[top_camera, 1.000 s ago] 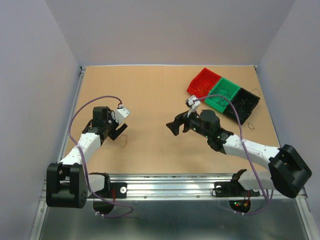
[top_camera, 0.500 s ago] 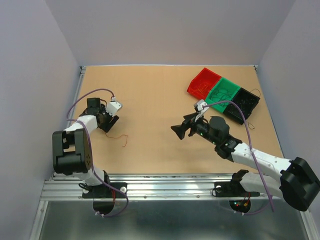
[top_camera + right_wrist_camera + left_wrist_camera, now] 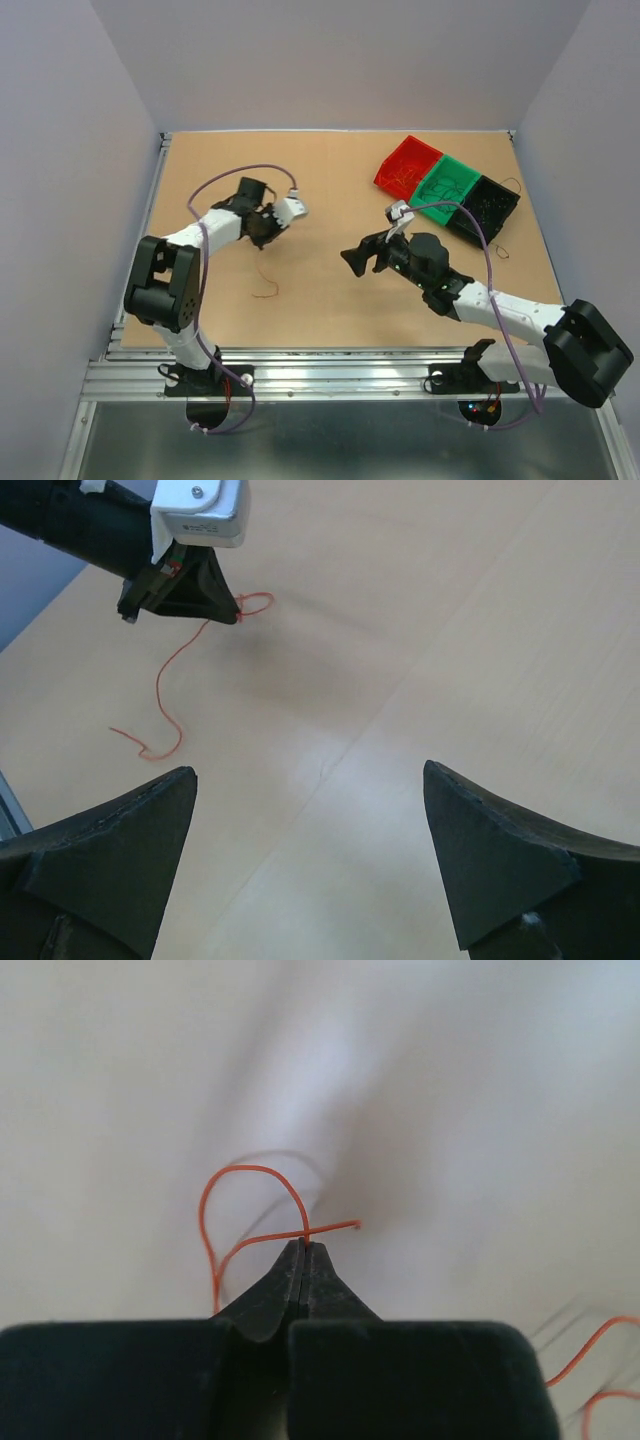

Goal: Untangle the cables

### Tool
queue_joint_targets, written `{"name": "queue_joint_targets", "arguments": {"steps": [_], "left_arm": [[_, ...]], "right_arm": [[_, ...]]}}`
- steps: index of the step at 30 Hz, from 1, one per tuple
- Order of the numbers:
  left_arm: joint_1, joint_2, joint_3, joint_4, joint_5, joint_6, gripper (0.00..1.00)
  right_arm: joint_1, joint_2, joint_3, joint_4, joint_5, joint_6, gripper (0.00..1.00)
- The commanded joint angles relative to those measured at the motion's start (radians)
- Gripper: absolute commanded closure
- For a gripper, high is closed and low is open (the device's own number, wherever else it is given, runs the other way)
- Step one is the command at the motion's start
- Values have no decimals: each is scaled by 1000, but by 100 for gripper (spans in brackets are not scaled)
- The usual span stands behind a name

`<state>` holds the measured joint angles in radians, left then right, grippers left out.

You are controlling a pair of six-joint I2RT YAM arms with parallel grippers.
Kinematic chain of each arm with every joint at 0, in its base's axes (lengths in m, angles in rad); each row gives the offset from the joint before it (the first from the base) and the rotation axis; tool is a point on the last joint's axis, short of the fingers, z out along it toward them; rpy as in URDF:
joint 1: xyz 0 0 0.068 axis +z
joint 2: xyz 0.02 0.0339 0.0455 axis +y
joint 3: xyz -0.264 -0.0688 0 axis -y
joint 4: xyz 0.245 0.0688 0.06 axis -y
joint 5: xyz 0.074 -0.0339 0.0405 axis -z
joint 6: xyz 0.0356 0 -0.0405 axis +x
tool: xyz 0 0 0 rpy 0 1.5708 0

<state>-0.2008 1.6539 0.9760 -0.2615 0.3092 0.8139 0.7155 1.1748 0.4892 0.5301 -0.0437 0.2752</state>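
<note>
Left gripper (image 3: 303,1247) clamps an orange wire (image 3: 250,1167) at its looped end above the table (image 3: 330,190), tail hanging down. Right gripper (image 3: 310,780) waits facing it, jaws wide; best it grips the tail low and pulls gently.

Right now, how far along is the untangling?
Done: thin curly wires lie in the red plastic bin, green plastic bin and black plastic bin. In hand: the left gripper, jaws shut, holds up one thin orange-red wire, its tail hanging down; the right gripper is open, facing it. Left: probably binning that wire, plus a loose dark wire beside the black bin.
</note>
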Motion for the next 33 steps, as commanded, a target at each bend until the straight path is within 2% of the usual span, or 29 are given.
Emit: {"name": "queue_joint_targets", "arguments": {"steps": [1, 2, 6, 11, 13, 15, 16, 17, 18, 22, 27, 28, 30, 33], "left_arm": [[-221, 30, 194, 14, -4, -166, 100], [-262, 49, 237, 40, 11, -204, 100], [-275, 130, 424, 114, 152, -324, 100], [-301, 165, 412, 195, 347, -383, 100], [-327, 150, 377, 205, 367, -358, 95], [-376, 94, 296, 241, 322, -328, 65], [-387, 69, 227, 257, 317, -328, 28], [-394, 41, 195, 293, 315, -331, 9], [-394, 18, 172, 338, 288, -352, 2], [-355, -109, 74, 442, 228, -409, 1], [-220, -187, 15, 587, 205, -568, 1], [-163, -203, 6, 605, 214, -594, 1], [-126, -210, -14, 649, 200, -645, 1], [-89, -213, -17, 671, 165, -673, 1]], "right_arm": [[4, 6, 31, 64, 145, 58, 1], [2, -1, 22, 62, 165, 76, 1], [2, -47, -7, 44, 318, 102, 1], [2, -118, -43, 28, 360, 107, 1], [2, -141, -47, 21, 364, 111, 1], [2, -150, -54, 19, 373, 116, 1], [4, -147, -54, 19, 373, 116, 1], [2, -136, -48, 19, 367, 116, 0], [2, -124, -38, 16, 358, 110, 0], [2, 9, 41, -16, 300, 90, 0], [2, 251, 178, -67, 361, 111, 0], [1, 287, 245, -84, 366, 130, 0], [2, 367, 320, -130, 370, 153, 0], [2, 505, 475, -217, 485, 226, 0]]}}
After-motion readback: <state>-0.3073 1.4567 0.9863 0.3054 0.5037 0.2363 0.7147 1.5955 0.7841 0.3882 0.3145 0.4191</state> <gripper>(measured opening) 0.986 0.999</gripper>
